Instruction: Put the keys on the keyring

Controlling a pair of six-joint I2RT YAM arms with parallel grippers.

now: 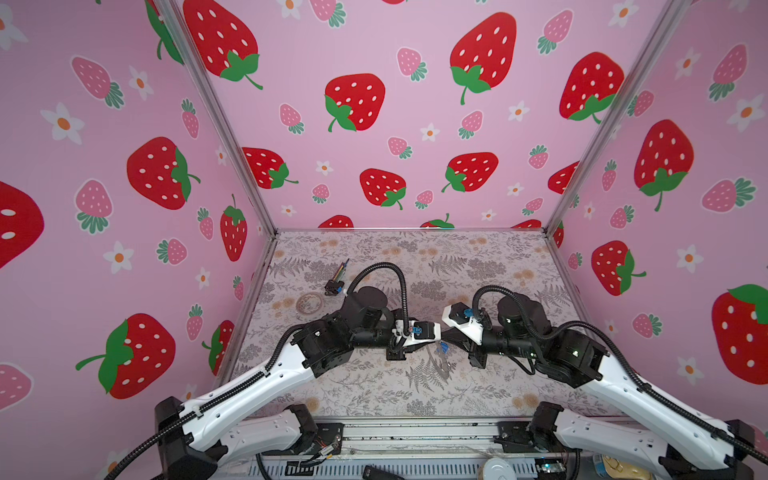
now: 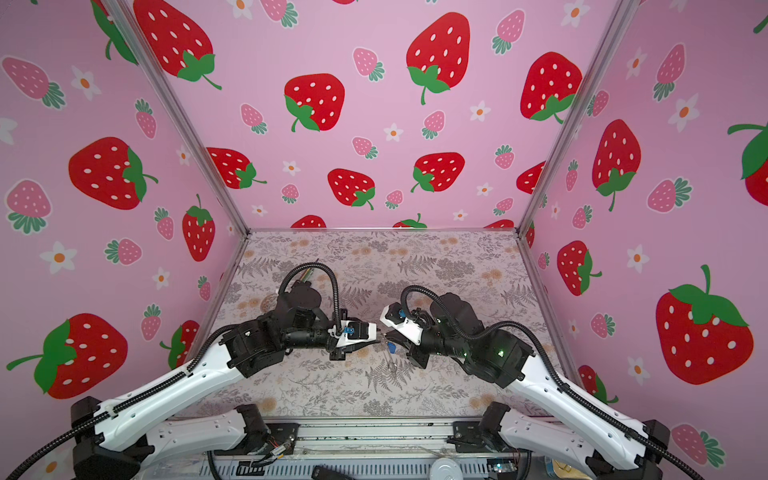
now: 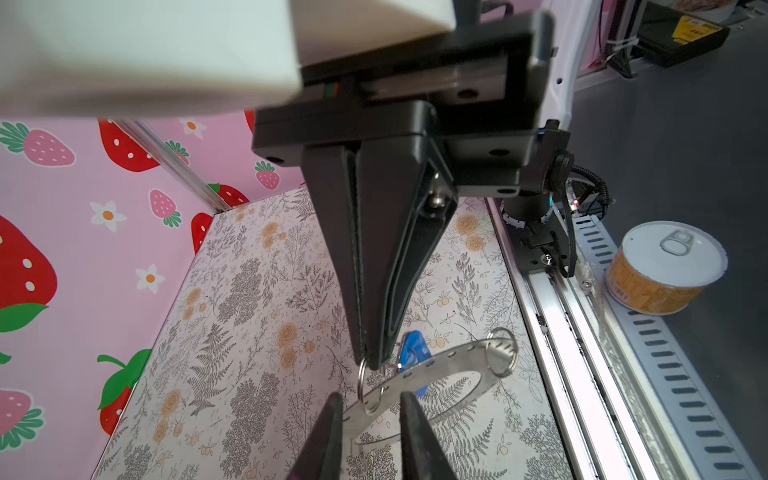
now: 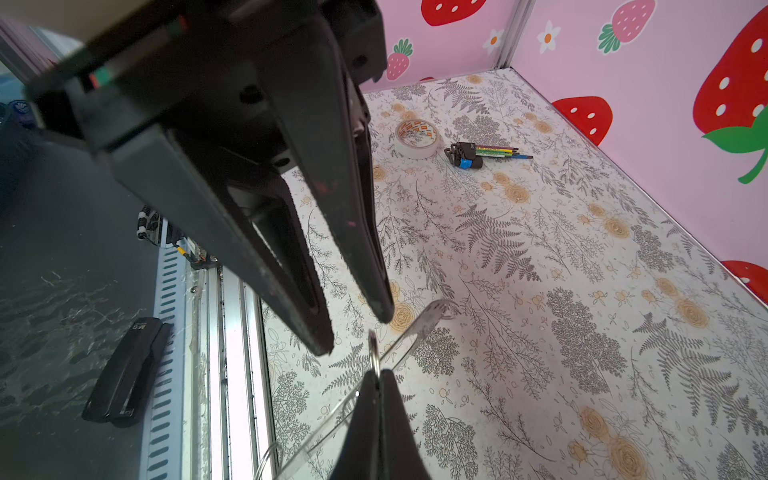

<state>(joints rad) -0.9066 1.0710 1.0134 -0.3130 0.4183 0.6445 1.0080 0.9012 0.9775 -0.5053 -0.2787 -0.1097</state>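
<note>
At the rim of the keyring (image 3: 440, 366), the right gripper (image 3: 370, 361) is pinching its jaws together on a small split ring (image 3: 361, 384) that passes through one of the rim's holes. That hold appears to be holding the flat grey keyring up in the air, well clear of the desk (image 3: 249, 291), so its edge is reachable. The left gripper (image 3: 371, 419) is hovering just beside that same spot with its jaws apart, one on either side of the keyring's band and not pressing on it — probably readying to steady the keyring. The keys (image 3: 415, 347) are sitting against the keyring's rim a little further round from the small split ring, the blue tag showing behind the band — whether their loop is passing through a hole cannot be told. A second split ring (image 3: 503, 353) is hanging on the keyring's far side.
</note>
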